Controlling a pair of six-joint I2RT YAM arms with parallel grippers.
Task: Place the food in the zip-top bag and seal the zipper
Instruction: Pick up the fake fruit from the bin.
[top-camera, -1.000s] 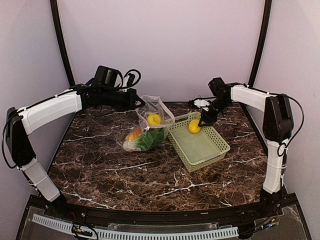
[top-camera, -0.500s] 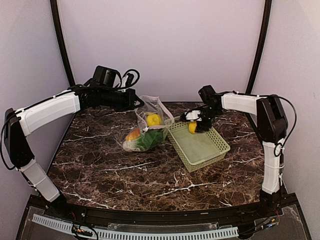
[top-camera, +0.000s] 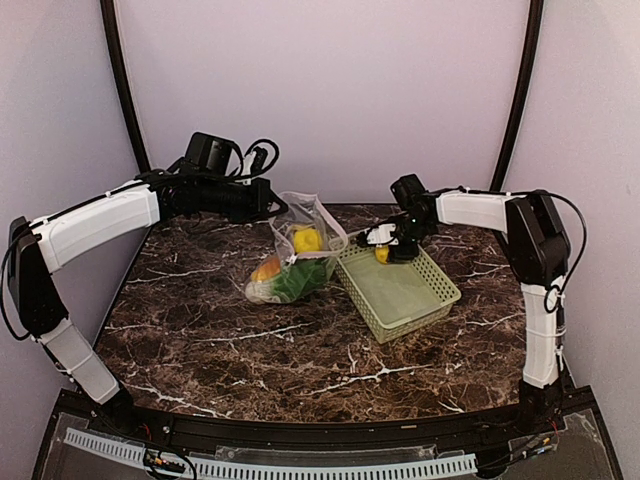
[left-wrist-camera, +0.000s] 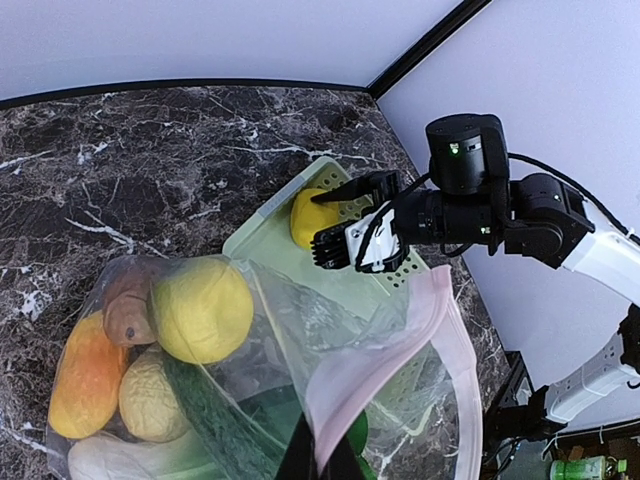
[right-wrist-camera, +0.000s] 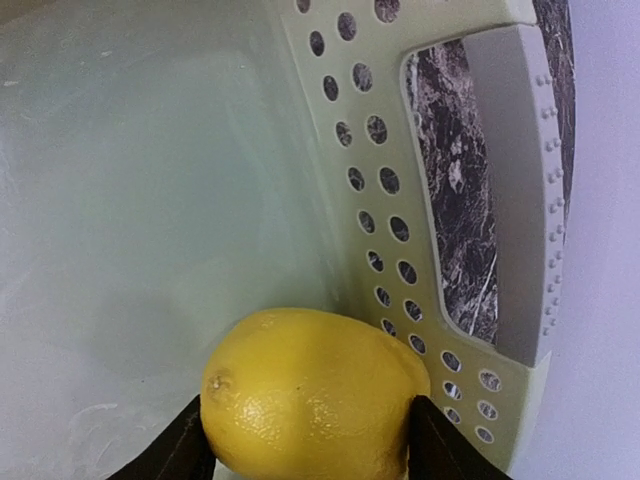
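Observation:
The clear zip-top bag (top-camera: 300, 255) stands on the table and holds several toy foods: a yellow round piece (left-wrist-camera: 200, 310), an orange-yellow piece (left-wrist-camera: 85, 375), a pale yellow piece (left-wrist-camera: 150, 395), a red-brown piece (left-wrist-camera: 125, 305) and green leaves (left-wrist-camera: 225, 425). My left gripper (left-wrist-camera: 320, 460) is shut on the pink zipper strip (left-wrist-camera: 370, 370) and holds the mouth up. A yellow lemon (right-wrist-camera: 310, 395) lies in the far corner of the green basket (top-camera: 415, 295). My right gripper (right-wrist-camera: 315, 450) reaches into the basket, and its two fingers press the lemon's sides.
The light green lattice basket (right-wrist-camera: 150, 150) sits just right of the bag, its perforated wall and handle slot beside the lemon. The dark marble table (top-camera: 300, 350) ends near walls at the back and sides.
My right gripper has swung left and turned over the basket's far corner, coming down around the lemon. The left arm and the bag have stayed put.

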